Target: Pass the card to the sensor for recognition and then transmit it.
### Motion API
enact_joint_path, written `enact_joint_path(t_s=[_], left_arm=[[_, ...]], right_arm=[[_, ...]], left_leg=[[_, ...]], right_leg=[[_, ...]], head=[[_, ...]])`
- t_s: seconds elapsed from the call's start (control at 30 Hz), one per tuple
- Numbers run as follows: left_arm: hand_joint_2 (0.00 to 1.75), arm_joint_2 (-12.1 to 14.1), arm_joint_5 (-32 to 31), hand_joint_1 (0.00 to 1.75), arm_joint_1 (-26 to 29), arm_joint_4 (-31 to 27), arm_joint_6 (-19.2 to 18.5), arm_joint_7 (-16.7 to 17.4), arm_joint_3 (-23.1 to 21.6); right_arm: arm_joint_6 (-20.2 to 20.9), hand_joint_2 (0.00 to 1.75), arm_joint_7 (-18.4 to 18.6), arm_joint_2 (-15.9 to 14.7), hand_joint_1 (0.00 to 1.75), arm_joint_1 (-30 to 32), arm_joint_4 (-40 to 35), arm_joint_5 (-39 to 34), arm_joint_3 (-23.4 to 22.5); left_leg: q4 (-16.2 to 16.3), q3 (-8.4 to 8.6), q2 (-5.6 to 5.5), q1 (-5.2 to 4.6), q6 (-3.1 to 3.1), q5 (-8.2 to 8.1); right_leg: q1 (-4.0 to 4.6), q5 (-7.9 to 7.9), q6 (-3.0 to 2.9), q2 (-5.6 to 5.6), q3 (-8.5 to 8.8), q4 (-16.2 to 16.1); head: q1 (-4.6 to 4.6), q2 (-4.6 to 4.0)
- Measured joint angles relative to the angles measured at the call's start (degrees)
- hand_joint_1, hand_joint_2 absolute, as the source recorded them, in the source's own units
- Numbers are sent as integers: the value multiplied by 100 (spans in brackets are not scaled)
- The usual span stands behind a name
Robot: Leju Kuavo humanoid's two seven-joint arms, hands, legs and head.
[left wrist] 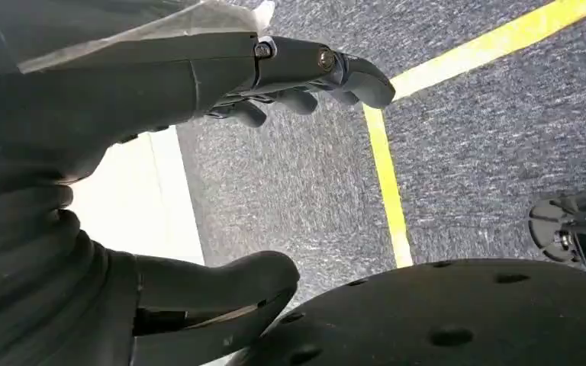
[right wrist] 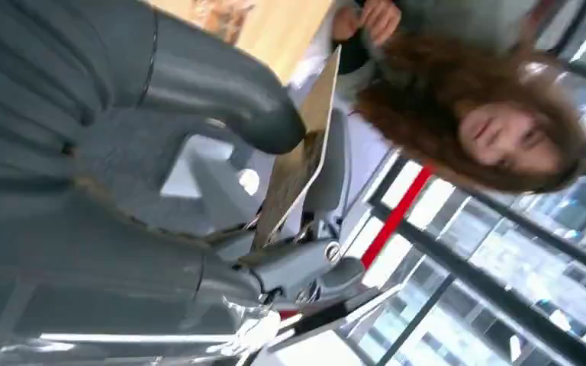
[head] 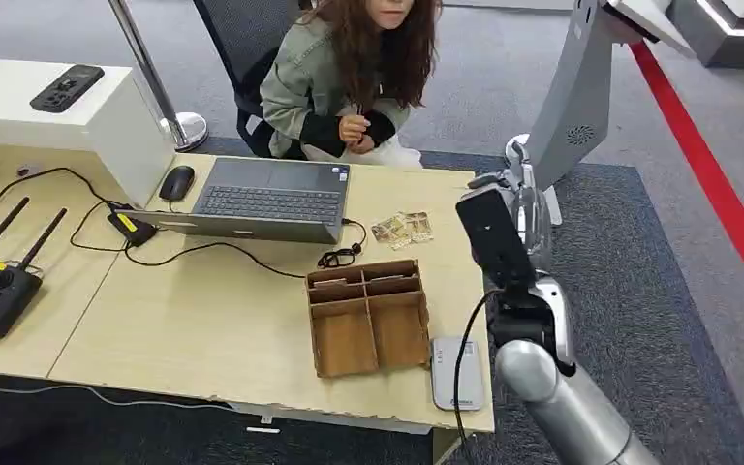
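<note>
The robot stands at a light wooden desk [head: 203, 320] with its right arm raised past the desk's far right corner. Its right hand [right wrist: 275, 191] pinches a card [right wrist: 297, 160] edge-on between thumb and fingers, held up in the air toward a seated person [head: 349, 68] across the desk. In the head view that right hand [head: 521, 199] is seen from behind, and the card itself cannot be made out there; the right wrist view supplies it, along with the person beyond.

The head view alone lays out the desk: a grey card reader [head: 456, 373] lying flat at the near edge, just beside a wooden compartment tray [head: 368, 315], more cards [head: 402, 229] near a laptop [head: 266, 199].

With the card well away from the reader and aimed at the person, this looks like the handing-over step; next comes a steady reach and release.

The left hand [left wrist: 221, 152] hangs over carpet, fingers apart, holding nothing.
</note>
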Motion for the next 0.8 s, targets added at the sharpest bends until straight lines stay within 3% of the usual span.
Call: enact_joint_path(t_s=[0.33, 0.8], left_arm=[[175, 31, -125, 0, -26, 0, -90, -15, -111], [175, 52, -103, 0, -31, 0, -188, -9, -172]], right_arm=[[-190, 175, -201, 527, 175, -973, 998, -234, 155], [-357, 175, -284, 992, 175, -1443, 1875, -394, 339]], left_leg=[[0, -7, -2, 1, 0, 0], [0, -9, -2, 0, 0, 0]], right_leg=[[1, 0, 0, -1, -8, 2], [1, 0, 0, -1, -11, 2]], head=[[2, 0], [2, 0]])
